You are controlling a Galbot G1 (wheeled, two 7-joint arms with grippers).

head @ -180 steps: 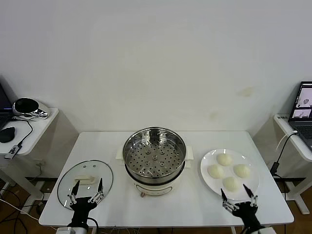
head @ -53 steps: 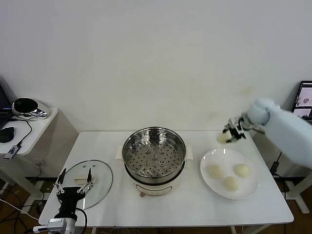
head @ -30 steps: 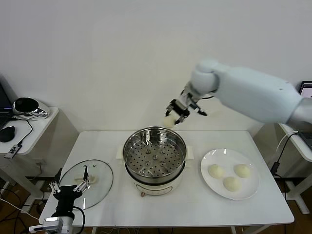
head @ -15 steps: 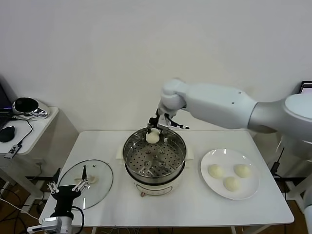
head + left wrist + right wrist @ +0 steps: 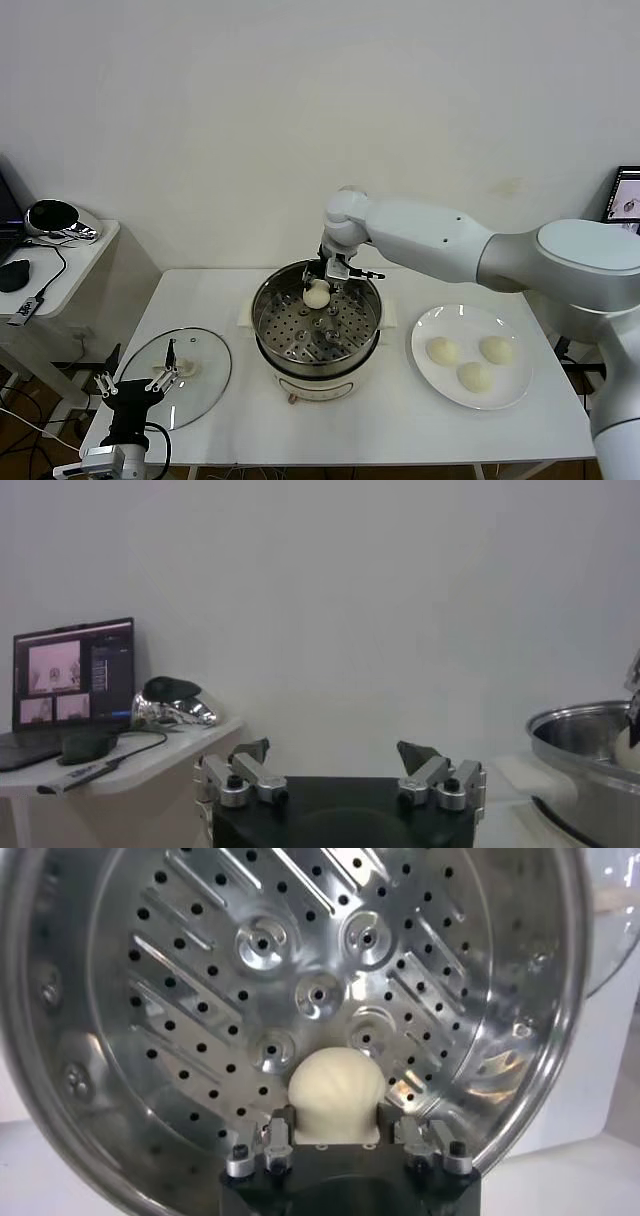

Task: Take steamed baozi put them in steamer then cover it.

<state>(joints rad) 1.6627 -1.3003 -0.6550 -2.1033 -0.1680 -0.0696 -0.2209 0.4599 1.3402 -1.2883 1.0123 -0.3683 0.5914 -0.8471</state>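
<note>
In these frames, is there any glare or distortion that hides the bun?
Right wrist view: the steamer tray mirrors light in streaks, yet the baozi in the right gripper reads clearly. Head view: even light, faint reflections on the cover. Left wrist view: the left gripper looks dim.

Right gripper (image 5: pixel 331 1136) releases baozi (image 5: pixel 336 1091) over steamer (image 5: pixel 90 1048) perforated tray (image 5: pixel 240 998).

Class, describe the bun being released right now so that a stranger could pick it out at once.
Find the steamer, the shiny steel pot mid-table. Over its perforated tray, toward the far rim, the right gripper releases one cream-white baozi. Unlike the three buns resting on the white plate to the right, this one is between opening metal fingers.
</note>
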